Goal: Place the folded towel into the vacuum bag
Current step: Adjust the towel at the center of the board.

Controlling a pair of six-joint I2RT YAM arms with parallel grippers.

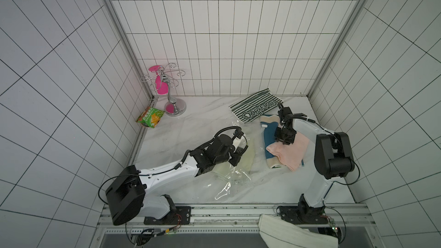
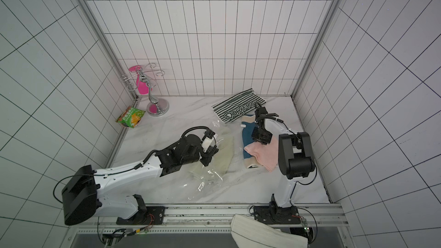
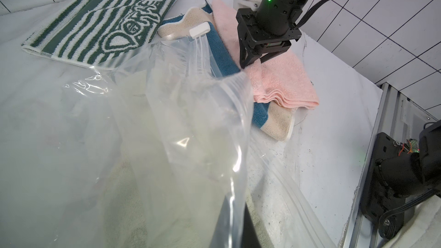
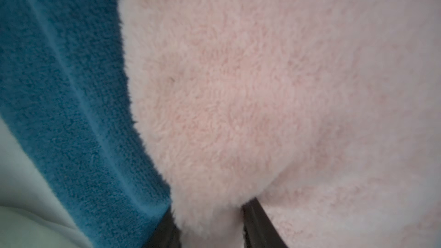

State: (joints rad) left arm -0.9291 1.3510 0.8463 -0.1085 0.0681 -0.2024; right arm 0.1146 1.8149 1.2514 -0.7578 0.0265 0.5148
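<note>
Lying crumpled on the marble surface: vacuum bag, zip-strip edge lifted. Pink folded towel sits outside the bag, just beside it, stacked on a blue-and-beige towel. At the bag, left end effector pressed together, pinching the film. On the pink stack, right end effector pinching a fold between its fingers.

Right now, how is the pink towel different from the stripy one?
The pink towel is plain; the striped towel has green stripes and letters. The pink towel lies on a blue towel; the striped towel on the table. The right gripper's fingers pinch the pink towel, not the striped towel. Both are folded.
</note>
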